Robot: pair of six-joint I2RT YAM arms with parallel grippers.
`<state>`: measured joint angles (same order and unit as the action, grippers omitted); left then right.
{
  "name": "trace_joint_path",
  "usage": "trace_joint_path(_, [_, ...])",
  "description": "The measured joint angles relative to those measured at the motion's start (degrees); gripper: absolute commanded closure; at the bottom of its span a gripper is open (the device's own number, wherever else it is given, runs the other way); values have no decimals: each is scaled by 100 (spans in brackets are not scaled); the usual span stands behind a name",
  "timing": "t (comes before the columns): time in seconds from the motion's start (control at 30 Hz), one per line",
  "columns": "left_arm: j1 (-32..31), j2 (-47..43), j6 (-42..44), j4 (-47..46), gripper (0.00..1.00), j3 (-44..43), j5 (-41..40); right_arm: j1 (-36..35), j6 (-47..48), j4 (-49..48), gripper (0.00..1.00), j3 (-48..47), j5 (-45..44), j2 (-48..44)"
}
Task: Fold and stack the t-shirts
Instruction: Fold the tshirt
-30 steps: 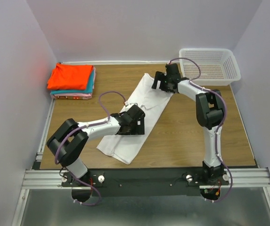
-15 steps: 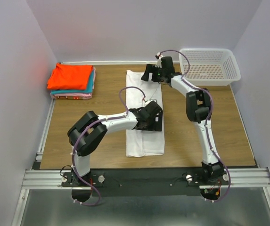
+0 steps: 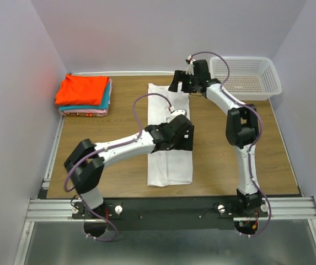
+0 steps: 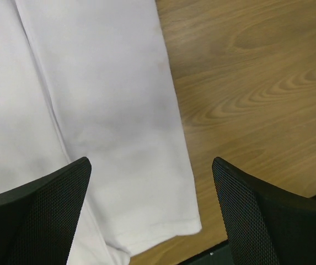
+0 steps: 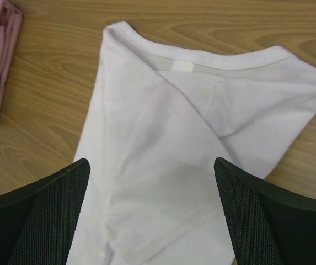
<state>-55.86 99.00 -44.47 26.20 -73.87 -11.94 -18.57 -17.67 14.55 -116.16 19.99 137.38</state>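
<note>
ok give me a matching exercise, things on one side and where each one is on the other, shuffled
1 white t-shirt
2 orange-red t-shirt
3 mesh basket
4 right claw

a top of the stack, far left
b open, over the white shirt's collar
c far right corner of the table
d table's middle, folded into a long strip

Pairs: 1-d, 2-a, 3-c, 4-b

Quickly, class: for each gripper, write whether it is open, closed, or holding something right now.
Left gripper: open, holding nothing, over the white t-shirt.
Right gripper: open, holding nothing, over the same t-shirt.
</note>
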Motion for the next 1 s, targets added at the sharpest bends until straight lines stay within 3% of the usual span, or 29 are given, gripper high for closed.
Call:
trace_joint_path(0.17, [-168,-1043,-280,42,2,667,-275,0,-48,-17,0,1174,-538,-1633])
trace_joint_path(0.27, [-170,-1860,-645,107,2,1532,-407,0,-138,-55,0,2044,-964,-2577])
trace_joint_path(0.5, [-286,-2723,-1436,358,2,3515,-225,0,-734,-44,0,4725,-1440,-4266])
trace_joint_path(0.7, [-391,-3274,-1904,291,14,4223,109,0,-1080,129,0,6046,-1587,-4929])
trace_joint_path(0.73, [-391,-3331,-1971,243,29,4282,136,0,-1115,144,0,6205,-1587,-5088])
trace_joint_path(0.8, [-396,-3353,-2057,214,40,4332,153,0,-1196,160,0,6513,-1585,-5455])
trace_joint_path(1.0, [-413,-3351,-2181,105,54,4463,289,0,-1405,118,0,7149,-1453,-6127])
